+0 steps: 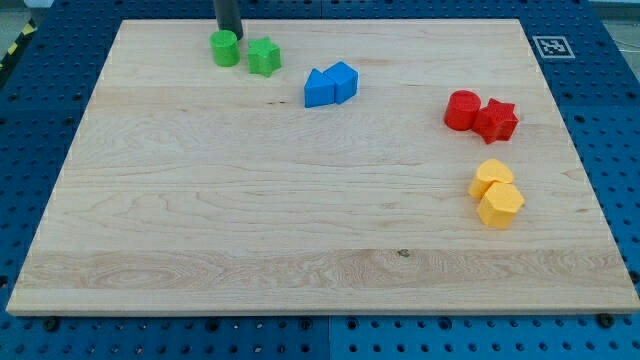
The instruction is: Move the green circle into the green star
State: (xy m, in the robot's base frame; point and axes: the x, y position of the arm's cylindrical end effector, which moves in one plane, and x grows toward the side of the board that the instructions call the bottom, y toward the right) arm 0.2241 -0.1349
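Dark rod tool, tip at the view's top left, touching or just behind the top edge of the green plastic circle block; nothing grasped, no jaws to close. Green plastic star block just beside the circle on the view's right, narrow gap between. Both near the top edge of the pale wooden bench.

Judgement: tip sits above, not left of, the circle. Better to reposition to the circle's left side, then push rightward through its centre, slowly, avoiding a glancing shove.

Blue pair well apart; no interference likely.
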